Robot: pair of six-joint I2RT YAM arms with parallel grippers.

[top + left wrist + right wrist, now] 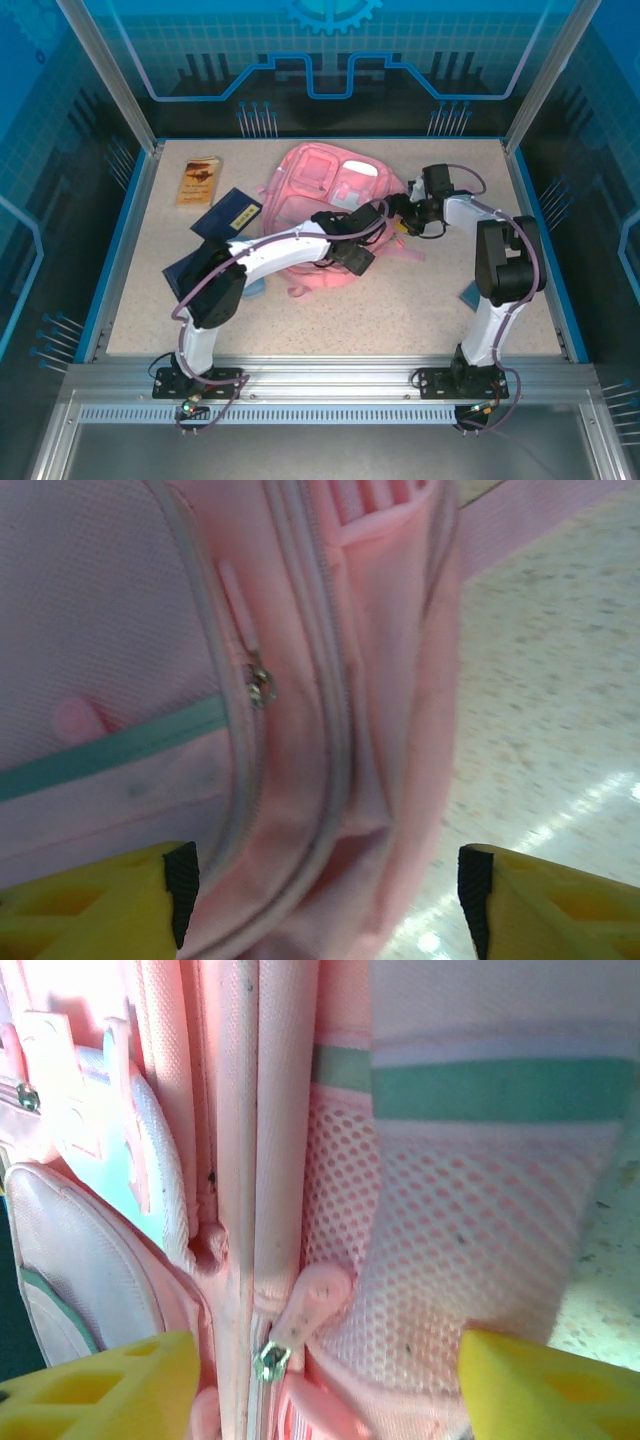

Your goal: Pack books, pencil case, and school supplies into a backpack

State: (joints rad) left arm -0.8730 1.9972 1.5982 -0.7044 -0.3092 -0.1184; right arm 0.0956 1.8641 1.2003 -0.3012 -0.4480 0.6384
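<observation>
The pink backpack (318, 185) is laid flat on the speckled table (400, 315), towards the far side and about midway across. The left gripper (356, 256) is held over the backpack's near right part. In the left wrist view its yellow fingers (110, 905) are seen spread wide, with pink fabric and a zipper pull (262, 688) lying between and beyond them. The right gripper (399, 222) is placed at the backpack's right edge. Its fingers (110, 1385) are likewise parted, and a second zipper pull (272, 1357) is seen between them, beside a mesh pocket (450, 1220).

To the left of the backpack, a tan-orange book (199, 181) and a navy book (229, 211) are laid on the table. Another navy book (183, 270) is partly covered by the left arm (270, 255). Under that arm a pale blue scrap is glimpsed, possibly the pencil case (256, 290).
</observation>
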